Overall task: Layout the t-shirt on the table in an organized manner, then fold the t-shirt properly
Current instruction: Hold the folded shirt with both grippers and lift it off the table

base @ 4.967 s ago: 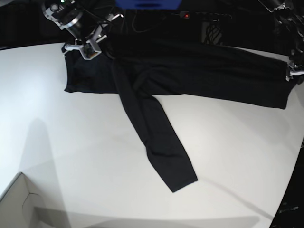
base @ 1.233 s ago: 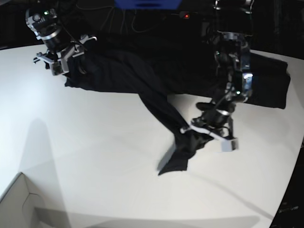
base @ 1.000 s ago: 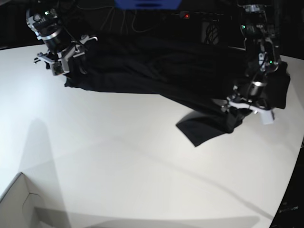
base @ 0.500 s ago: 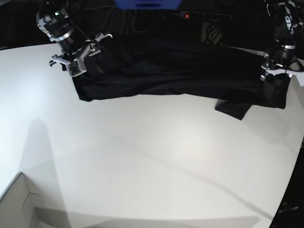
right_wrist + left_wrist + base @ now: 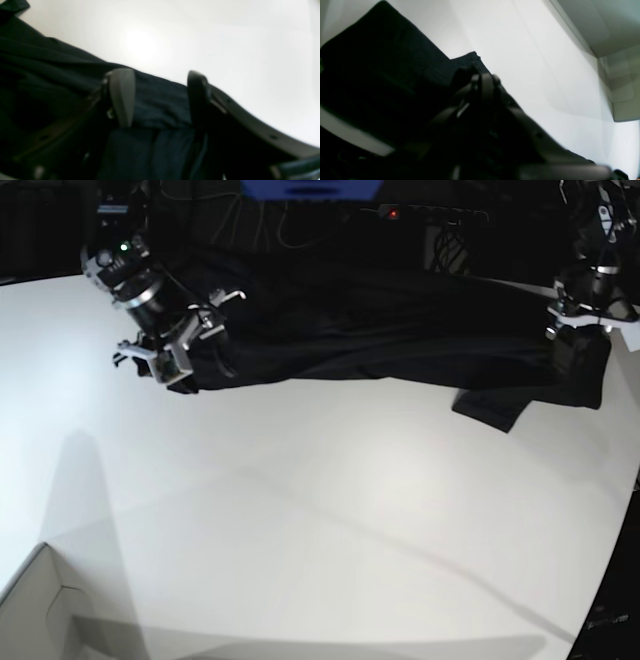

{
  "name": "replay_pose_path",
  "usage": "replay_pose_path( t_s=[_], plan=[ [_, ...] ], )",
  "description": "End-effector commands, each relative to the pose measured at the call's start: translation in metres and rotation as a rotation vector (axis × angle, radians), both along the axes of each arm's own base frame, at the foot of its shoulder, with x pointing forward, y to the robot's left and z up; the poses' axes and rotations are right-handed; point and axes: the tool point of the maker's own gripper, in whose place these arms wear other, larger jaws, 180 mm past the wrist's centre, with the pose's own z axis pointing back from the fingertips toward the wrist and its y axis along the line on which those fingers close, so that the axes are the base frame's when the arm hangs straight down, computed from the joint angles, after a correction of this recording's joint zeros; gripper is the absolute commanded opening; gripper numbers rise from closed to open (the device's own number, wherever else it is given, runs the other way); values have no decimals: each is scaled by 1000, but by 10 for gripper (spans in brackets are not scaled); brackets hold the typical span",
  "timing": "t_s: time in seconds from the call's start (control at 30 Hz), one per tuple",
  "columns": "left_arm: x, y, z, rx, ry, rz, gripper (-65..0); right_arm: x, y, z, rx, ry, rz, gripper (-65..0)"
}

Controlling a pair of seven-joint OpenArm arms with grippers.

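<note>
- A robotics lab or test bench: two camera-carrying arms work over a bare white worktop.
- Behind the right end effector, darkness, loose cables and a red indicator light.

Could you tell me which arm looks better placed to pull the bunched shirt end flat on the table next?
Probably the right. Its tool hangs open over the bunched end of the shirt, with fabric between its fingers in the right wrist view. The left tool is shut at the opposite end.
</note>
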Motion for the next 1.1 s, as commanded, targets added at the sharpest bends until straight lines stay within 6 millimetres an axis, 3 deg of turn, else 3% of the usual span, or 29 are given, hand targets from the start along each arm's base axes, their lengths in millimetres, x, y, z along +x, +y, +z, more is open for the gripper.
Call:
replay_pose_path(
  t_s=[0.0, 0.3, 0.57, 0.83, 0.93, 1.07],
  plan=[
    [3, 1, 10, 10, -37, -5, -650, 10, 3, 7, 7, -36, 21, -290],
    [5, 3, 12, 16, -41, -5, -650, 32, 14, -48, -60, 87, 193, -282],
    [4, 3, 12, 16, -42, -3, -650, 57, 7, -53, -64, 88, 179, -282],
    [7, 3, 14, 16, -49, -3, -650, 54, 5, -62, -63, 115, 175, -286],
    [9, 4, 15, 14, -56, -1, -650, 54, 5, -62, -63, 117, 176, -331],
    [9, 6, 10, 10, -45, 6, -650, 47, 8, -67, -59, 133, 193, -488]
  ],
)
